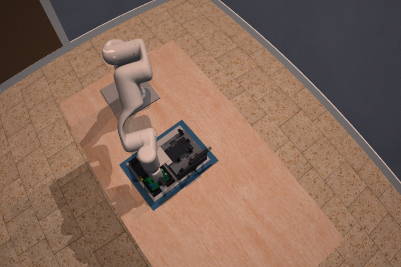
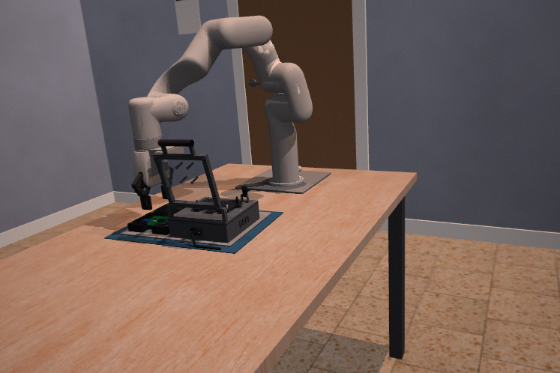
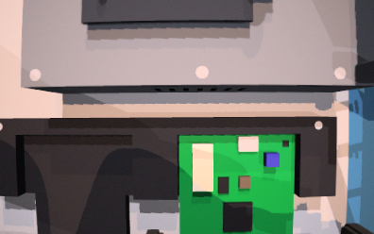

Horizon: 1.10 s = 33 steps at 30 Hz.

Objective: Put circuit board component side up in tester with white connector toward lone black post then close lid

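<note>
One green circuit board (image 3: 238, 184) lies flat in one black tray (image 3: 94, 160), component side up, filling the tray's right-hand pocket in the wrist view; the pocket to its left shows only dark floor. On the board, six parts can be counted: one long white connector (image 3: 202, 167), one smaller pale block, one blue square, one brown square and two dark chips, plus a tiny dark dot near the corner. One dark tester (image 2: 214, 219) sits just beside the tray on one blue mat (image 2: 253, 228), its one framed lid (image 2: 185, 171) standing raised and tilted back, handle at the top. One arm rises from a grey base plate (image 2: 318, 175) on the wooden surface (image 2: 157, 299), arches over and drops its wrist straight down above the tray. The pincer (image 2: 151, 195) hangs over the board with its fingers spread fully wide, gripping nothing and not touching the board.
</note>
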Motion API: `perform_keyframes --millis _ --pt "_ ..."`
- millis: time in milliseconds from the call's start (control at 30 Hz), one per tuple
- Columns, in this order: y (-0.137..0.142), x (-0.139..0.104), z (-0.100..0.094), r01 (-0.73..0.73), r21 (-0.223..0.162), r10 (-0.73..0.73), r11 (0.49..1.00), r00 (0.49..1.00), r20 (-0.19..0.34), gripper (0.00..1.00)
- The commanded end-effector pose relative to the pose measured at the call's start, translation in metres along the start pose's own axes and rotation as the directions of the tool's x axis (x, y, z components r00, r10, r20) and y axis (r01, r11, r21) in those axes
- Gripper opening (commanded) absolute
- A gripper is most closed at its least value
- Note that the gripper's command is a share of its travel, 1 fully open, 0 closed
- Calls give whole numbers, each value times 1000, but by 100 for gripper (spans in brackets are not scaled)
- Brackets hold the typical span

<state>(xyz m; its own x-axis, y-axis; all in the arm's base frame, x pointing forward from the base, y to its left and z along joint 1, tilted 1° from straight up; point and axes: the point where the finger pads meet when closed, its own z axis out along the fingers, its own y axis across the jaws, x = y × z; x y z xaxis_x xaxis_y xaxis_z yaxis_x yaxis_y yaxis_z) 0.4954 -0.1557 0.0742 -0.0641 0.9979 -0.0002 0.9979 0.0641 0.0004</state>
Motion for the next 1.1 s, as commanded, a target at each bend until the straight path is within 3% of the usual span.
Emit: perform_keyframes --millis 0,533,1067 --pt "1 -1 -2 0 -4 0 1000 1000 2 100" --pt "1 0 0 0 -4 0 1000 1000 2 100" --pt "1 0 17 0 -4 0 1000 1000 2 100"
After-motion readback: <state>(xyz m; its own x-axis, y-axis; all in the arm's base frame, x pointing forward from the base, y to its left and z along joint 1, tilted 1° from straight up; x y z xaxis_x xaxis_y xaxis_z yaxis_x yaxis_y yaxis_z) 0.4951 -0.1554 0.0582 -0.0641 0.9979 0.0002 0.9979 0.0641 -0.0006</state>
